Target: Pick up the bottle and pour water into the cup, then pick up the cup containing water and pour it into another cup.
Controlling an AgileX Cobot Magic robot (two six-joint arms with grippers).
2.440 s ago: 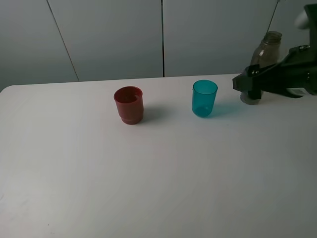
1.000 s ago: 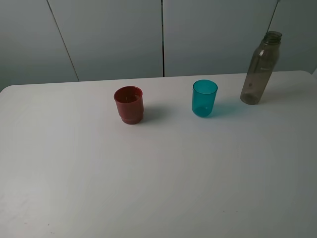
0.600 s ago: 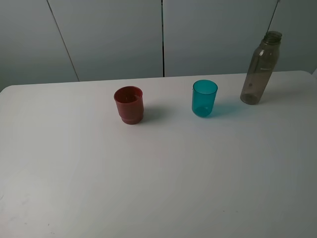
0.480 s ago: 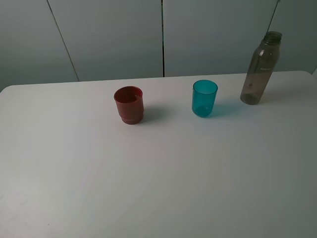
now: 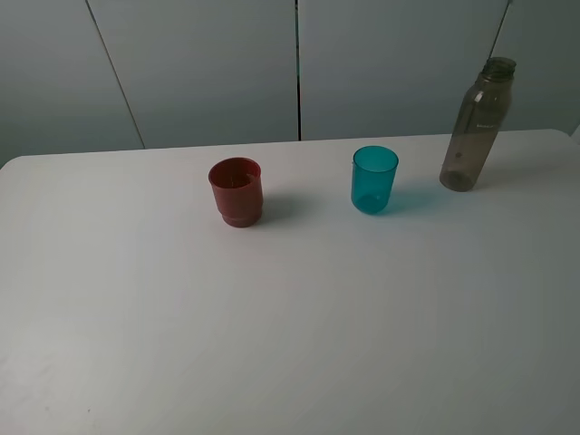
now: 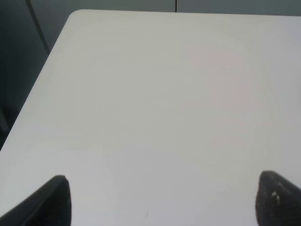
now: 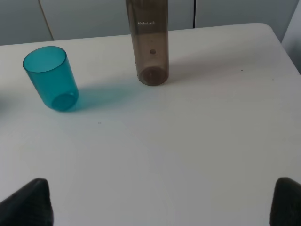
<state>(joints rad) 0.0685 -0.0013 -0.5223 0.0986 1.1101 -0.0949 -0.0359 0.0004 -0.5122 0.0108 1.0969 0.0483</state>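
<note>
The smoky grey-brown bottle (image 5: 476, 124) stands upright at the back right of the white table (image 5: 290, 344); it also shows in the right wrist view (image 7: 149, 42). The teal cup (image 5: 373, 179) stands upright left of it, and shows in the right wrist view (image 7: 50, 78). The dark red cup (image 5: 237, 191) stands further left. Neither arm shows in the exterior view. My right gripper (image 7: 162, 202) is open and empty, well back from the bottle. My left gripper (image 6: 162, 200) is open and empty over bare table.
Grey wall panels (image 5: 208, 63) stand behind the table. The table's left edge and rounded far corner (image 6: 75, 14) show in the left wrist view. The table's right corner (image 7: 270, 28) lies beyond the bottle.
The right arm, beside the bottle 2.4 s ago, has pulled back out of the exterior view. The bottle and both cups have not moved.
</note>
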